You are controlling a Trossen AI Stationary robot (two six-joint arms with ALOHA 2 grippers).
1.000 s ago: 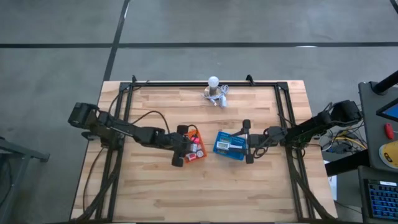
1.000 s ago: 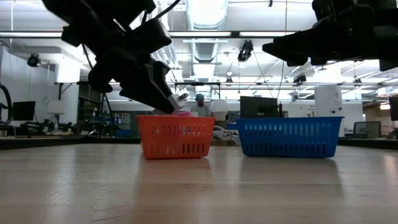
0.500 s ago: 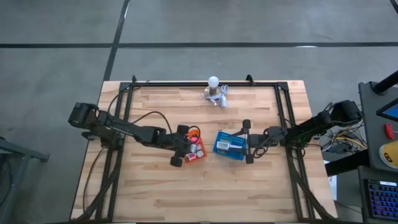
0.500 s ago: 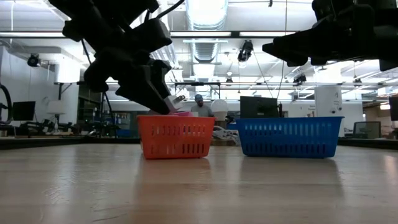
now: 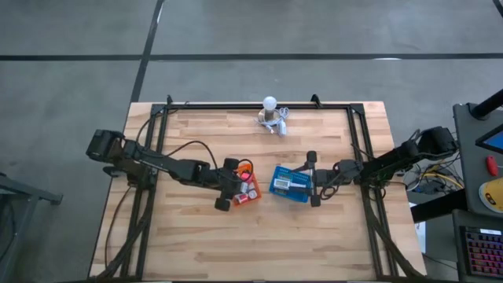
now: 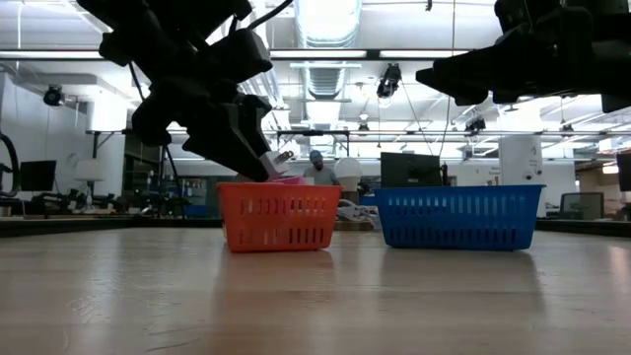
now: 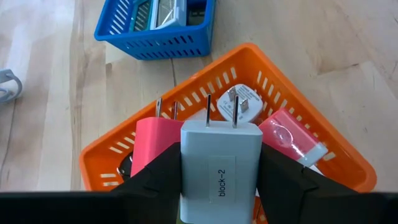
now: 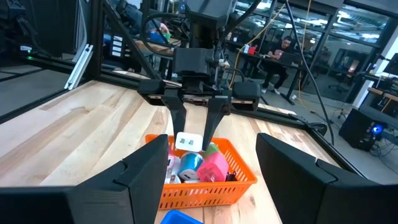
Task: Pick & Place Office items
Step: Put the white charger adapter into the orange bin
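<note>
**Left gripper holds white plug block over orange basket**

Left gripper [image 7: 219, 180], centre-left of the high view, has its fingers clamped on a white plug block [image 7: 220, 168] labelled "block-2", just above the orange basket [image 5: 245, 185]. More items lie in that basket: a pink plug [image 7: 154, 144], a round white plug [image 7: 239, 102], a red-pink piece [image 7: 291, 138]. The blue basket [image 5: 290, 185], centre of the frame, already has some pieces inside. Right gripper [image 5: 313, 179] waits at the blue basket's right edge, fingers wide apart. Judged early-to-middle: most items not yet moved.
</note>
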